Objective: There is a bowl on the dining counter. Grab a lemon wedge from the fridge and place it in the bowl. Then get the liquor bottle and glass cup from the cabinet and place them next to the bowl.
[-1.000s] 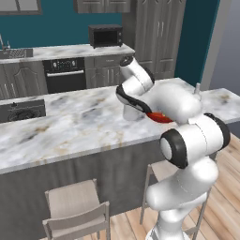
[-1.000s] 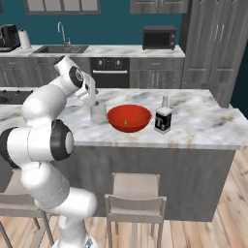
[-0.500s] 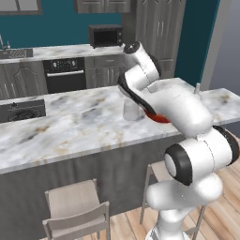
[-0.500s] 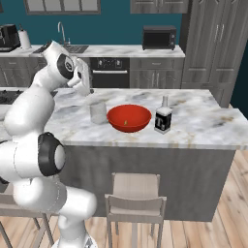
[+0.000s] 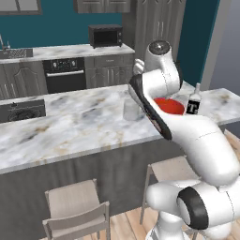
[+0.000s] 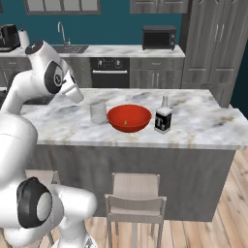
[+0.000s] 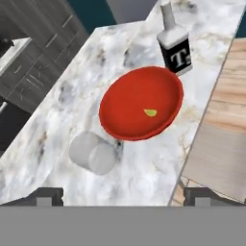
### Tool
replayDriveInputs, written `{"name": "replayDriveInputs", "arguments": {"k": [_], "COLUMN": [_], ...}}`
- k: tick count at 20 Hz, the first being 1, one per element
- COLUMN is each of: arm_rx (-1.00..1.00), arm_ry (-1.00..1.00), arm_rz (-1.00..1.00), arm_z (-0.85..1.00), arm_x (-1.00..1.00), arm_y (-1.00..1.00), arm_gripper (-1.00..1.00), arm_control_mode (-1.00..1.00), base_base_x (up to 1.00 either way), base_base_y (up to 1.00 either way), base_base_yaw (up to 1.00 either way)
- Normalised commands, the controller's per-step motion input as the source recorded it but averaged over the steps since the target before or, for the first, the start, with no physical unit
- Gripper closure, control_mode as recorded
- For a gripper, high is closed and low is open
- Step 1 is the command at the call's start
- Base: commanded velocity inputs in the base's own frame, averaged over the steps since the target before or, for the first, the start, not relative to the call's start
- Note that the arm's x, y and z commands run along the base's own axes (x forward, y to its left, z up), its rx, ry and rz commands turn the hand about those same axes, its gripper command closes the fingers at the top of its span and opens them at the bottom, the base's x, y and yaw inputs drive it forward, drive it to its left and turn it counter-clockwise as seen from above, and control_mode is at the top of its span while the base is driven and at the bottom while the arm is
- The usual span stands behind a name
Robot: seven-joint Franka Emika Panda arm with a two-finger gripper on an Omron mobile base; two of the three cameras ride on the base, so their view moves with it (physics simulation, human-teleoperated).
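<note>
Three things stand in a row on the dining counter [image 6: 208, 127]: the glass cup [image 6: 98, 112], the red bowl [image 6: 129, 117] and the liquor bottle [image 6: 163, 116]. A second ago the arm was bent low over the counter with its hand close above the cup; half a second ago it was already lifting; now it has drawn up and back, and the cup stands free and upright on the marble, just beside the bowl's rim. Cup, bowl and bottle have not shifted in that time. From the hand's camera, the gripper [image 7: 124, 196] looks down from well above them, its fingers [image 7: 48, 196] spread wide at the bottom edge and holding nothing. Inside the bowl [image 7: 141, 103] lies a small yellow-green lemon wedge [image 7: 150, 113], a little off centre toward the counter's front edge. The bottle [image 7: 174, 45] stands upright just past the bowl, apart from it by a narrow gap, and its black label carries a large white "T"; I can read no other writing on it. In the left base view the white forearm crosses in front of the bowl [image 5: 169, 106], hiding part of it, while the cup [image 5: 131, 110] and the bottle [image 5: 193, 101] show on either side of the arm.
</note>
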Motion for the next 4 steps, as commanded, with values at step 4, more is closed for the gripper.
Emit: {"name": "replayDriveInputs", "arguments": {"k": [4], "arm_rx": [0.03], "arm_ry": [-0.03], "arm_rz": [0.36], "arm_z": [-0.01], "arm_x": [-1.0], "arm_y": [0.0], "arm_gripper": [-1.0], "arm_control_mode": [-1.0], "base_base_x": [0.0], "base_base_y": [0.0], "base_base_yaw": [0.0]}}
